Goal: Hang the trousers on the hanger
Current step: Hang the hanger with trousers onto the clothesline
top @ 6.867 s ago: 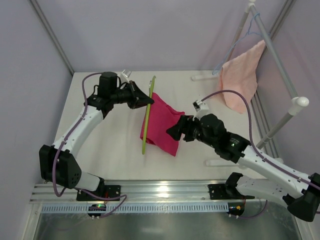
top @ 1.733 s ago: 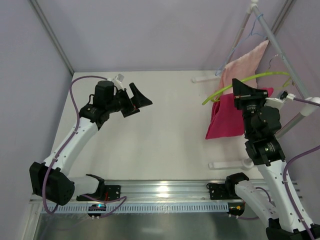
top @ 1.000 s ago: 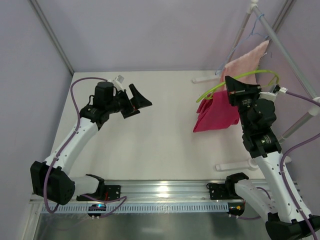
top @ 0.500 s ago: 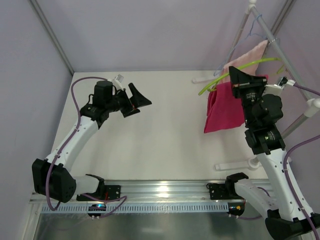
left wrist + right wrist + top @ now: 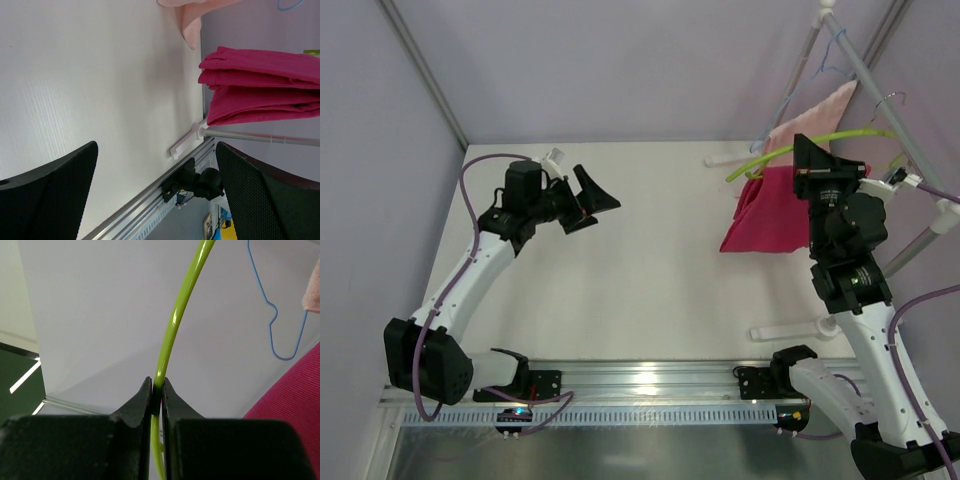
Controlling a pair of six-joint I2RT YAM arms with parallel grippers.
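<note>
The magenta trousers (image 5: 768, 212) hang folded over the lime-green hanger (image 5: 840, 137), held in the air at the right beside the rack. My right gripper (image 5: 810, 165) is shut on the hanger's green bar (image 5: 172, 325), its jaws pinching the bar between them. A corner of the trousers (image 5: 295, 410) shows at the lower right of the right wrist view. The hanger's small hook (image 5: 892, 98) sits near the rack's sloping rail (image 5: 880, 95). My left gripper (image 5: 595, 200) stands wide open over the table's left part, holding nothing. In its own wrist view the trousers (image 5: 260, 85) show far off.
A pale salmon towel (image 5: 810, 115) and a thin light-blue wire hanger (image 5: 825, 60) hang on the white rack at the back right. The rack's white feet (image 5: 790, 332) lie on the table (image 5: 650, 260). An aluminium rail (image 5: 650, 385) runs along the near edge.
My right gripper has swung the hanger and trousers right and up toward the rack rail. The left arm has let go of the hanger and opened.
</note>
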